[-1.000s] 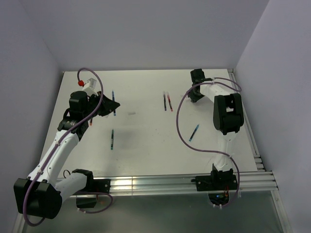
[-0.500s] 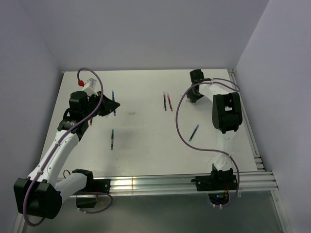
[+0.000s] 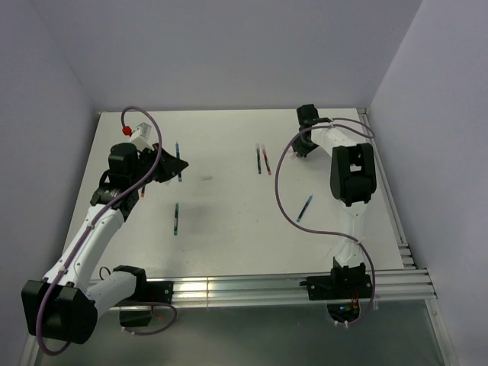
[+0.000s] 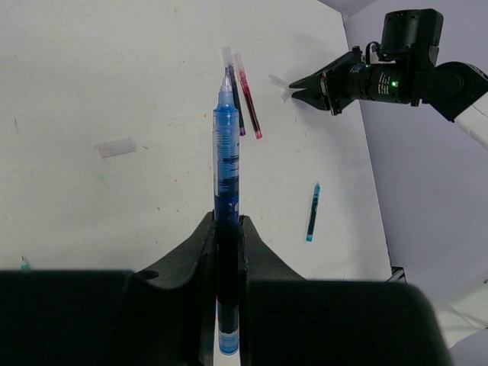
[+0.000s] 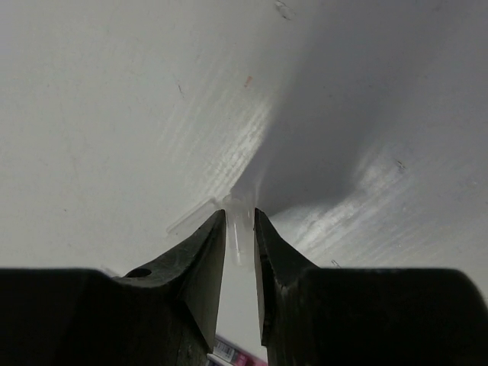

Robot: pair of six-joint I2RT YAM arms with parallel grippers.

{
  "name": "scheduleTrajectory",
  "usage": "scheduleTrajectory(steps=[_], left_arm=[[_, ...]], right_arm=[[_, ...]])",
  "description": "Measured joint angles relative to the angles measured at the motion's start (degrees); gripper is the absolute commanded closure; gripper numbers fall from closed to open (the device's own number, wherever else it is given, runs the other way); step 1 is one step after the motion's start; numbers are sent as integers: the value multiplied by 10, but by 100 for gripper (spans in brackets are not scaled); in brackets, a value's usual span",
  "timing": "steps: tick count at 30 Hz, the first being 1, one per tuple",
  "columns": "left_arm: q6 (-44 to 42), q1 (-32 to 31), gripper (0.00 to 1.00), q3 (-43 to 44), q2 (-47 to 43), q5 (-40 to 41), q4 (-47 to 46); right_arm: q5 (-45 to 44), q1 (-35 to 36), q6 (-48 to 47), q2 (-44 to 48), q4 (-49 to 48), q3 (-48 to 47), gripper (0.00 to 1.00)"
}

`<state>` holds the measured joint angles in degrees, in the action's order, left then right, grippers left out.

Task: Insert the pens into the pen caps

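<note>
Left claw clamps a thin blue pen, tip aimed just left of the pale translucent cap the right claw is closing on.

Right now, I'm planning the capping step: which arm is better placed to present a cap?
Right. The right gripper is closing on a clear pen cap, while the left gripper is occupied, clamping the blue pen.

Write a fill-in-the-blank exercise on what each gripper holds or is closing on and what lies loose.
The left gripper holds a ___ pen.
The right gripper is closing on a clear ___.
A loose cap lies on the ___.
Missing words: blue; cap; table.
</note>
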<state>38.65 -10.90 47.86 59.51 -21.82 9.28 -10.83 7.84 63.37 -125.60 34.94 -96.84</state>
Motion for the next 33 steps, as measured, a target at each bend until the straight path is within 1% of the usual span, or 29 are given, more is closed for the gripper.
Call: scheduleTrajectory(steps=[10,14,17,21,23,25,28,33], left_arm=[[0,0,100,0,0,-5,0],[0,0,100,0,0,-8,-1],[0,0,100,0,0,-9,-1],[1,0,100,0,0,-11,-1],[0,0,100,0,0,-14,-1],[0,0,100,0,0,-19,-2],[0,0,100,0,1,-30,-9],[-1,0,100,0,10,-53,-25]], right_arm=[[1,1,-42,-48,60,-81,73],[0,3,-56,-61,77,-105,75],[0,3,-64,-61,85,-105,80],[-2,6,-78,-61,86,-105,99],[-2,7,-86,-61,86,-105,100],[-2,8,-98,-56,76,-95,100],[4,9,-121,-30,57,-52,100],[37,9,-191,40,37,30,100]])
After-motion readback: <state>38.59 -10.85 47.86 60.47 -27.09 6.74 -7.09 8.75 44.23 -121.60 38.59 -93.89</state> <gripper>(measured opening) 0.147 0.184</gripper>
